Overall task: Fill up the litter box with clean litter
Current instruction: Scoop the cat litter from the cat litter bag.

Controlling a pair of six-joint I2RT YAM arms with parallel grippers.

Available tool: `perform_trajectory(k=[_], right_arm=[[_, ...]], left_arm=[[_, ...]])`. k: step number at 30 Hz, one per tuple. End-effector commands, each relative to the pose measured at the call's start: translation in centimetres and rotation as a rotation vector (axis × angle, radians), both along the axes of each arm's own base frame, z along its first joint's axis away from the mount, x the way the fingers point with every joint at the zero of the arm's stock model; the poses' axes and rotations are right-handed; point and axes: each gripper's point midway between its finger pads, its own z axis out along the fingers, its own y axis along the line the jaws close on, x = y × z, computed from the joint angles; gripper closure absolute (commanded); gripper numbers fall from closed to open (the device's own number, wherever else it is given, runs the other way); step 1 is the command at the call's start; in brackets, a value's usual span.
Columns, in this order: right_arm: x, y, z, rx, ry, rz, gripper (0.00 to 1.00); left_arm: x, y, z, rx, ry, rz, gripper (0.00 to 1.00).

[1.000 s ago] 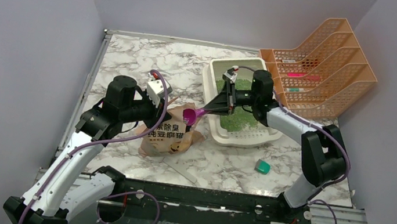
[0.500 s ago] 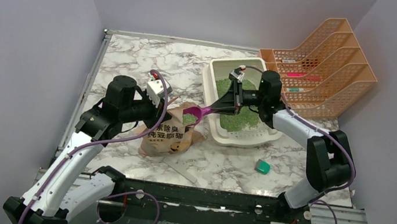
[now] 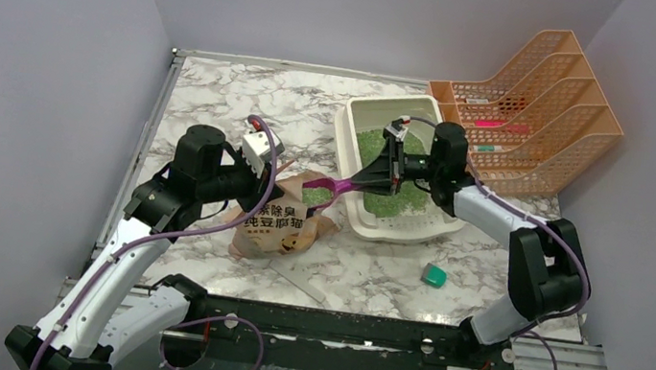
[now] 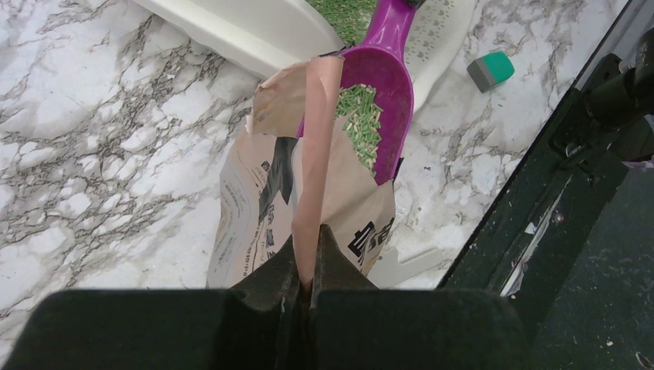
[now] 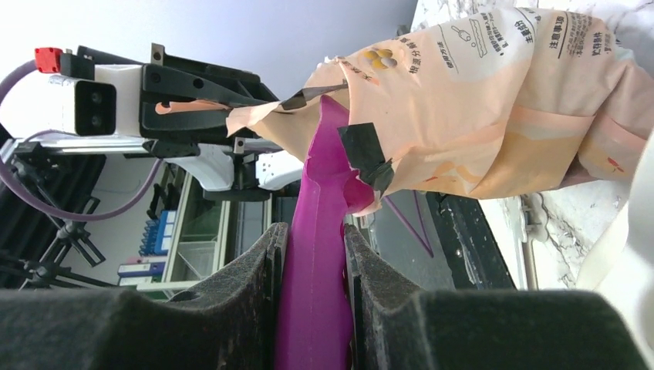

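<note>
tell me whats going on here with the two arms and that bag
The left gripper pinches the top edge of the paper bag and holds it up. The right gripper is clamped on the handle of the purple scoop, whose bowl sits at the bag's mouth with green litter in it. The litter box beside the bag has a layer of the same green litter, so filling is under way.

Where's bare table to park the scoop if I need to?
Biggest free patch: the far-left table, bordered by the back edge, the litter box and the left arm. A smaller one lies near, between the bag and the teal block. Crowded: the gap between bag and box, spanned by the scoop, and the box's right side, close to the rack.
</note>
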Motion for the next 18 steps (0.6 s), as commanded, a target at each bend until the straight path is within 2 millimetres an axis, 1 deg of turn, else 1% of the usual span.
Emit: perform_trajectory(k=[1, 5, 12, 18], right_arm=[[0.0, -1.5, 1.7, 0.026, -0.017, -0.029, 0.99], [0.2, -2.0, 2.3, 0.029, -0.027, -0.046, 0.99], [0.7, -3.7, 2.5, 0.013, -0.027, -0.090, 0.99], [0.9, -4.7, 2.6, -0.009, -0.036, -0.101, 0.99]], left_arm=[[0.4, -0.5, 3.7, -0.071, -0.118, -0.009, 1.00], [0.4, -0.3, 3.7, -0.070, -0.127, 0.004, 1.00], [0.5, -0.2, 3.7, -0.067, -0.125, 0.015, 1.00], [0.6, -0.2, 3.8, -0.068, -0.125, 0.019, 1.00]])
